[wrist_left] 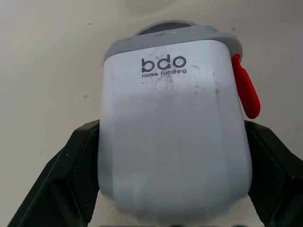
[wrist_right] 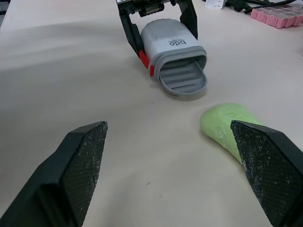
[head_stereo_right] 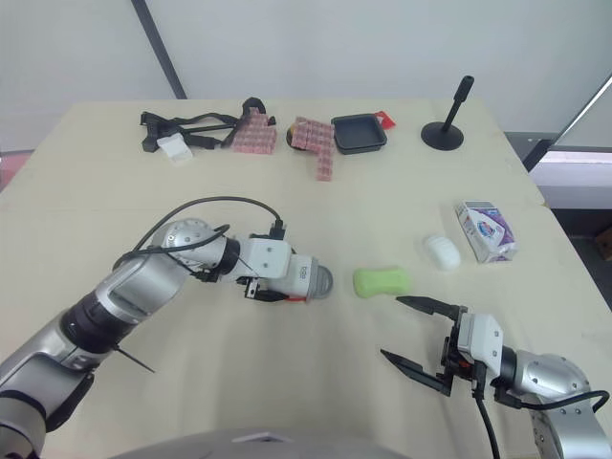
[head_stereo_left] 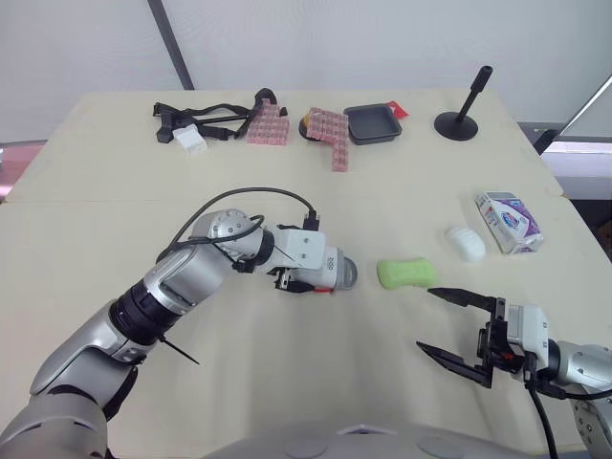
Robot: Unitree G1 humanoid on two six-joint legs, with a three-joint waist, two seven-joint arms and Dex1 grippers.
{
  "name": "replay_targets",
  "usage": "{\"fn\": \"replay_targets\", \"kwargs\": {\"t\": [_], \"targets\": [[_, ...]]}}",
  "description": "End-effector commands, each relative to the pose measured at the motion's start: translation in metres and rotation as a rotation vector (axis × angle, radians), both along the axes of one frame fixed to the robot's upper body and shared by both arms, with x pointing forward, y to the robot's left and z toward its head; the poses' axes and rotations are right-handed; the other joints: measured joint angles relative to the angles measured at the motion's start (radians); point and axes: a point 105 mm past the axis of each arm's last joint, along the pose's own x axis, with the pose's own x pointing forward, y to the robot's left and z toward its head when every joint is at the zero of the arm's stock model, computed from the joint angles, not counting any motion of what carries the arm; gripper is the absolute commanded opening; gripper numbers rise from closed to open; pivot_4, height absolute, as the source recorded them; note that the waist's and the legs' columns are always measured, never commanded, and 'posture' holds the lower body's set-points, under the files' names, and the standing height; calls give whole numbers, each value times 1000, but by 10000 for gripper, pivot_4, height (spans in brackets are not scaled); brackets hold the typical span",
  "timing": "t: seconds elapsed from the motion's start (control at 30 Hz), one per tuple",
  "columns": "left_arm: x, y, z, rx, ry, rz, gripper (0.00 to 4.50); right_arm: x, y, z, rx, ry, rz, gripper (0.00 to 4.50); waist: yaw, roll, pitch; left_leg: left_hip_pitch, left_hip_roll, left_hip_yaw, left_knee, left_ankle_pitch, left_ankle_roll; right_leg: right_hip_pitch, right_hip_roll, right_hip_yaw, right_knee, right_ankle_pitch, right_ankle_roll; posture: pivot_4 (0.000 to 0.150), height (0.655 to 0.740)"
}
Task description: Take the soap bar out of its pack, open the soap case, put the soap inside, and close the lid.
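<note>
Nearest to you, your right gripper [head_stereo_left: 427,318] hovers low over the near right part of the table [head_stereo_left: 96,220]. Its two black fingers [wrist_right: 85,165] are spread wide with nothing between them, their inner pads finely cross-hatched. They point toward the middle of the table from a short silver forearm.

Just beyond those fingertips lies the soap bar [head_stereo_left: 406,273]. It is unwrapped, pale green, smooth and rounded, slightly pinched at its waist, and it lies flat on the table.

Beside it, apart from it, the soap case [wrist_right: 173,52] lies on its side with its open mouth toward the bar. It is a glossy white rounded body printed "bdo Home Furnishing". It has a grey rim, a ribbed grey inside and a red tab on one flank.

Your left gripper [wrist_left: 170,127] clasps the case's white body, one black finger on each side. The silver left arm comes in from the near left, bent at the elbow, and a black cable loops over the wrist.

The soap pack [head_stereo_left: 509,222], white and purple, lies far right, with a white oval piece [head_stereo_left: 466,243] just beside it.
</note>
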Motion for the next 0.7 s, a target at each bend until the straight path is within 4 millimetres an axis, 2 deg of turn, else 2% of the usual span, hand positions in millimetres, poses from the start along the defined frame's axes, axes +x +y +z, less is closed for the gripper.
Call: {"fn": "replay_targets", "kwargs": {"t": [0.03, 0.33, 0.7], "targets": [[-2, -6, 12, 6, -71, -44, 34702, 0, 1, 4, -11, -28, 9, 44745, 0, 0, 0, 0, 0, 0, 0, 0, 0, 0, 0, 0, 0, 0, 0, 1500, 7400], [-4, -7, 12, 14, -42, -43, 34702, 1, 1, 4, -18, -29, 8, 44745, 1, 0, 0, 0, 0, 0, 0, 0, 0, 0, 0, 0, 0, 0, 0, 1500, 7400], [8, 35, 10, 70, -33, 28, 34702, 3, 4, 7, -17, -35, 9, 44745, -1, 0, 0, 1, 0, 0, -1, 0, 0, 1, 0, -1, 0, 0, 0, 1500, 7400]]}}
